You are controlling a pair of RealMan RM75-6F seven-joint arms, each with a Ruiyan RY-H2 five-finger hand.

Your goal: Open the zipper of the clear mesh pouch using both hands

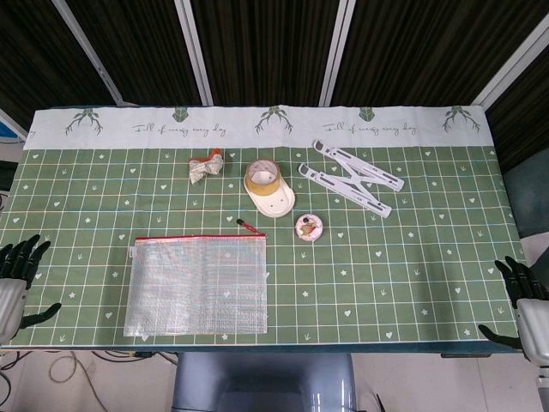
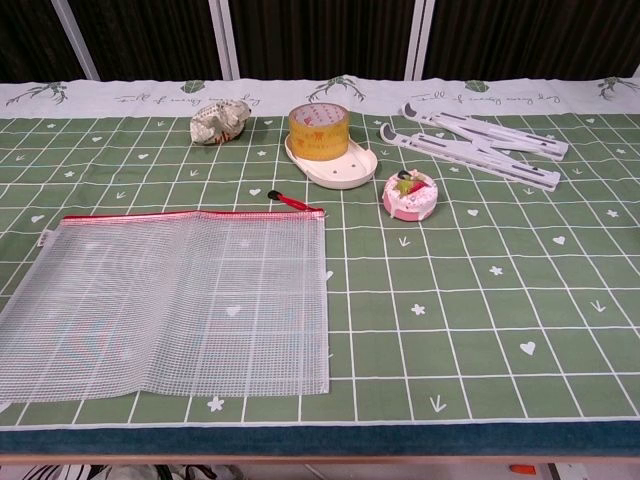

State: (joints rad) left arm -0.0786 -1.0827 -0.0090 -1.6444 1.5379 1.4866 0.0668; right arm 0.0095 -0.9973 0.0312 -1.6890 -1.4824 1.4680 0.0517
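The clear mesh pouch (image 1: 197,286) lies flat near the table's front left; in the chest view the pouch (image 2: 170,300) fills the lower left. A red zipper (image 1: 200,238) runs along its far edge, closed, with the black-tipped pull (image 1: 249,227) at the right end, also visible as the pull (image 2: 292,202) in the chest view. My left hand (image 1: 17,279) hangs off the table's left edge, fingers spread, holding nothing. My right hand (image 1: 523,296) sits off the right edge, fingers apart and empty. Neither hand shows in the chest view.
Behind the pouch stand a tape roll (image 1: 262,178) on a white oval dish (image 1: 274,200), a crumpled wrapper (image 1: 204,167), a small round pink toy cake and a white folding stand (image 1: 352,176). The green grid cloth (image 1: 403,266) covers the table.
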